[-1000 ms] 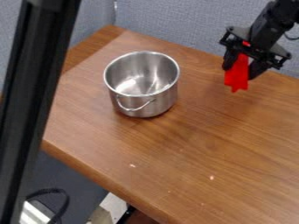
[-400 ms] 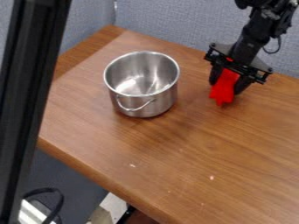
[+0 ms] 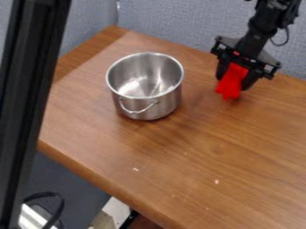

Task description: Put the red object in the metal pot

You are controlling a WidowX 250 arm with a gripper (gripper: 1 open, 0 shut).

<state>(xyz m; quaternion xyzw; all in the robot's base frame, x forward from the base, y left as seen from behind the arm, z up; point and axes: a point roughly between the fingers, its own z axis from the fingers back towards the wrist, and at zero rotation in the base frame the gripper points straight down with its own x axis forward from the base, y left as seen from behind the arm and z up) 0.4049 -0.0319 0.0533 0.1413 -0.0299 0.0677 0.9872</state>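
Clamped on the upper end of the red object (image 3: 232, 82), our gripper (image 3: 242, 64) stands partly open, its jaws set only as wide as the object between them. We have a single view to go by, the camera looking down over the wooden table (image 3: 203, 161).

In that view the object hangs straight below the jaws, its long axis close to upright, the lower end pointing down at the tabletop and seeming to sit on it or just above it; we cannot tell which. Compared with a second ago, the gripper has come in from the picture's right edge and the object has sunk toward the wood. Since the last half second it has hardly shifted.

For the task, we judge this as little gained: the metal pot (image 3: 146, 84) stands well apart from the jaws, off to their left in the picture, empty, its wire handle lying down the near side. The object needs lifting clear of the rim, then carrying across before release.
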